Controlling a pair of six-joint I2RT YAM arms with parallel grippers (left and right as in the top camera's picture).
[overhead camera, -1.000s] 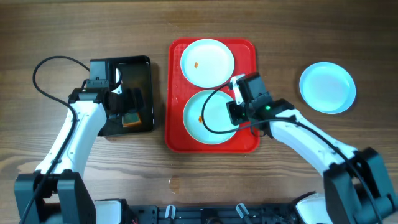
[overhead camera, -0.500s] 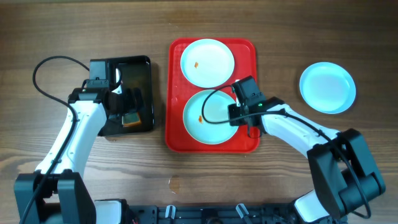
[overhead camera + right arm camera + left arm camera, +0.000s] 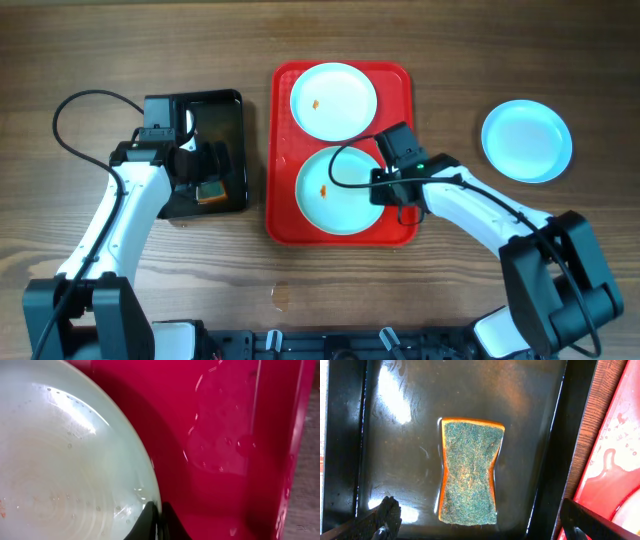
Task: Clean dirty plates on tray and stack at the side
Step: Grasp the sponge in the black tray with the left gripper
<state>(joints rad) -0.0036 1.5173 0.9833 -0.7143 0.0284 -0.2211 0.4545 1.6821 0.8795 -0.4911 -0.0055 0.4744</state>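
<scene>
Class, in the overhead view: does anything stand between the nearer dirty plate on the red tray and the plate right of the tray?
My right gripper, and the raised right rim of the red tray, which the nearer dirty plate must clear. Beyond, bare table to the blue plate.

From overhead, we cannot see the fingertips of the right gripper [image 3: 388,183]: its body covers them and the right rim of the near plate [image 3: 335,200]. The right wrist view cuts that plate off at left and bottom. The left gripper [image 3: 200,168] hides part of the sponge [image 3: 211,194] overhead; the orange specks [image 3: 316,103] are too small to identify.
</scene>
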